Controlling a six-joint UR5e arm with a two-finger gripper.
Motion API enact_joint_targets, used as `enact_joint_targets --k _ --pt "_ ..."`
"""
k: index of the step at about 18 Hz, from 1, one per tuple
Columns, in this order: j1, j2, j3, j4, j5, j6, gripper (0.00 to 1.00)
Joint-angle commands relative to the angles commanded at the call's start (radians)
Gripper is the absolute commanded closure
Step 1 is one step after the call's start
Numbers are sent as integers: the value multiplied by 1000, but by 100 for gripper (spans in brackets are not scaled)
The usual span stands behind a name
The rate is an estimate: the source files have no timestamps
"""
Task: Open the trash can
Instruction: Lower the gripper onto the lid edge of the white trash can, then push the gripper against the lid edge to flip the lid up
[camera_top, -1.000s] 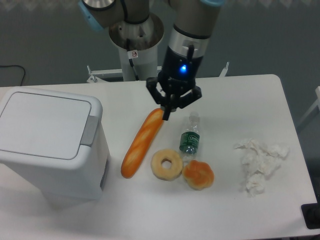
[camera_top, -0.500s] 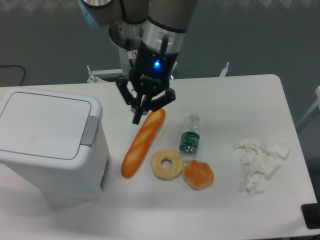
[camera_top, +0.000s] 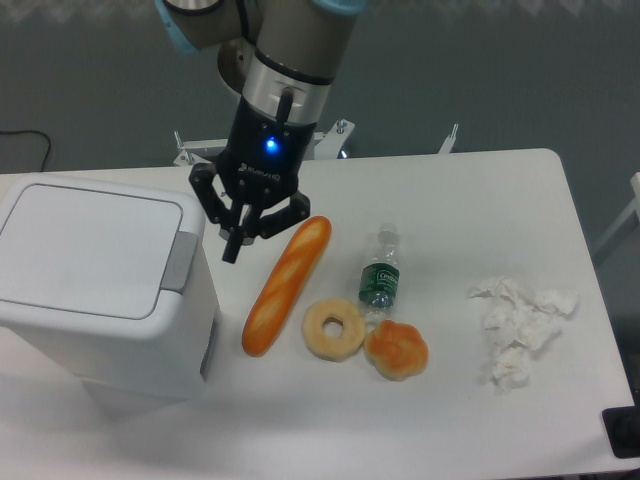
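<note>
- Camera view: bin (camera_top: 95, 285) sits at the table's left, lid closed, grey tab (camera_top: 180, 261) on its right edge.
- Gripper (camera_top: 232, 246) hangs just right of the tab, fingers pressed together, holding nothing.
- Advice: come over the tab and press straight down, clear of the baguette (camera_top: 286, 284).

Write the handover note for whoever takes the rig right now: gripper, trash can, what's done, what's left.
Gripper: fingers close together, holding nothing, hanging in the gap between the trash can and the baguette.
Trash can: at the table's left, lid flat and closed, grey push-tab on the side nearest the gripper.
Done: nothing on the can yet; gripper not touching it.
Left: reach the tab, press it, get the lid up.
</note>
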Motion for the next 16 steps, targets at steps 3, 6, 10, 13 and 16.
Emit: enact_joint_targets --k 3,6,10,13,16 --pt "-3 -3 -3 0 0 -15 91" --pt "-25 -15 -5 0 2 -18 91" --pt "-34 -15 -5 0 2 -55 91" --pt "-35 -14 -5 -2 2 -57 91" --pt "-38 -14 -5 -3 2 -57 91"
